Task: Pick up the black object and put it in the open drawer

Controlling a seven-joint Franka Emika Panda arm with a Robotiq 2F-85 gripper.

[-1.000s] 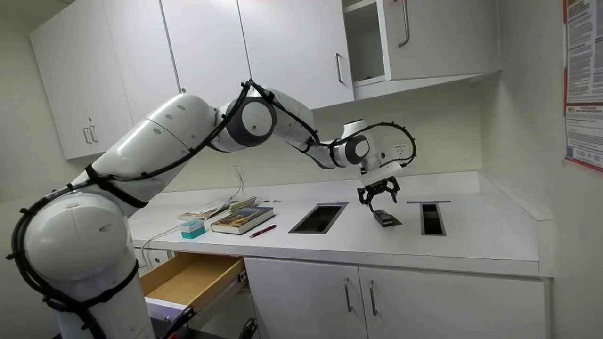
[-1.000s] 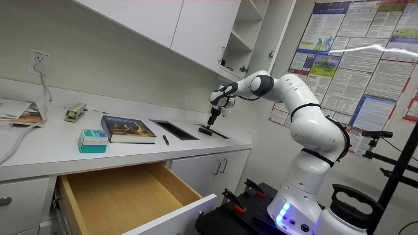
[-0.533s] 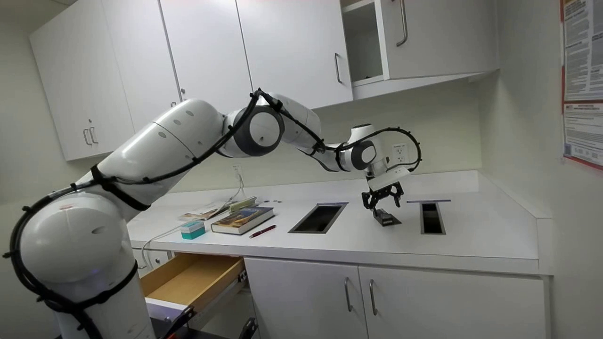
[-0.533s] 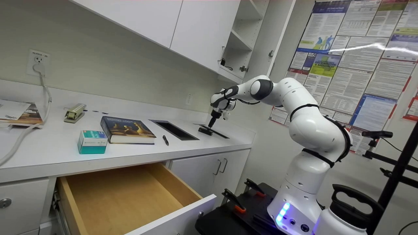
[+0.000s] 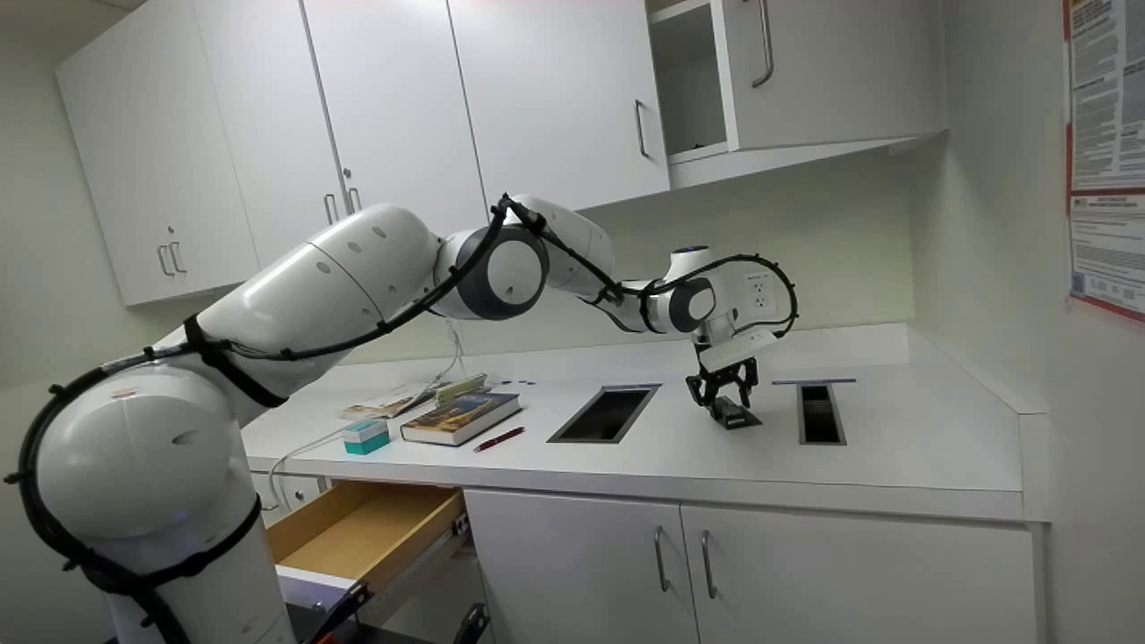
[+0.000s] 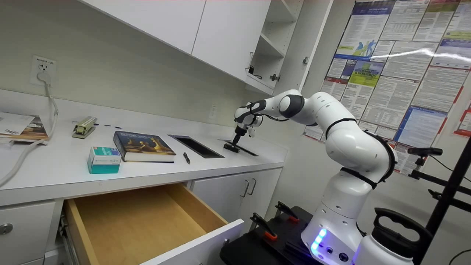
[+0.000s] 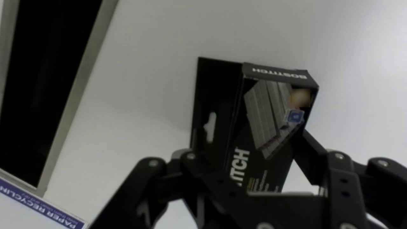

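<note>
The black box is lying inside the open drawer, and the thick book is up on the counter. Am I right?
Not quite: the black box isn't inside the open drawer. Both exterior views show it up on the counter, with the end effector right over it. The thick book is up on the counter, just as you say.

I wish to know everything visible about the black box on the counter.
The black box looks like printed cardboard, with a flat hanging tab along one side, cut by a white-looking slot. Its upper face pictures grey ridged strips, with a small blue emblem; one end reads BOSTITCH. It lies picture side up on the white counter, between a wider dark opening and a narrower one. The open gripper stands around it; whether they touch is unclear.
</note>
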